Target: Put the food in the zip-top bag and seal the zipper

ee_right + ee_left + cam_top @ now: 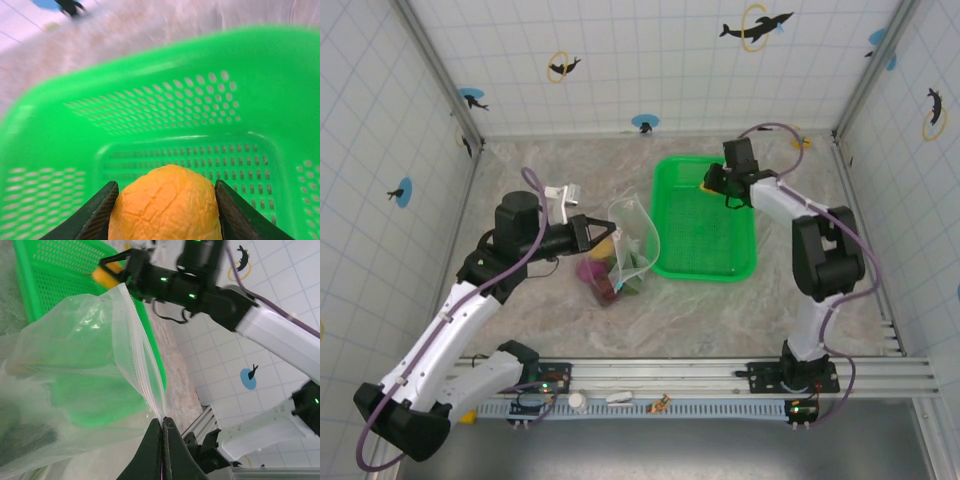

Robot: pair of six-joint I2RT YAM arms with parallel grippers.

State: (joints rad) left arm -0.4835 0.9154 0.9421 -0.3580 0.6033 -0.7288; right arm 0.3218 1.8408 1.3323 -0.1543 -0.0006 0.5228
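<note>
The clear zip-top bag (632,243) stands open on the table just left of the green basket. Inside it lie several pieces of food: a magenta one (589,270), a dark maroon one (606,291) and a green one (631,284). My left gripper (163,421) is shut on the zipper (140,376) at the bag's mouth and holds that edge up. My right gripper (165,184) is shut on an orange food piece (165,207) over the basket's far side, and the top view places this gripper (712,186) there too.
The bright green mesh basket (715,262) sits at centre right, its floor (190,150) bare below the held piece. Tiled walls close in the back and both sides. A metal rail (700,370) runs along the near edge.
</note>
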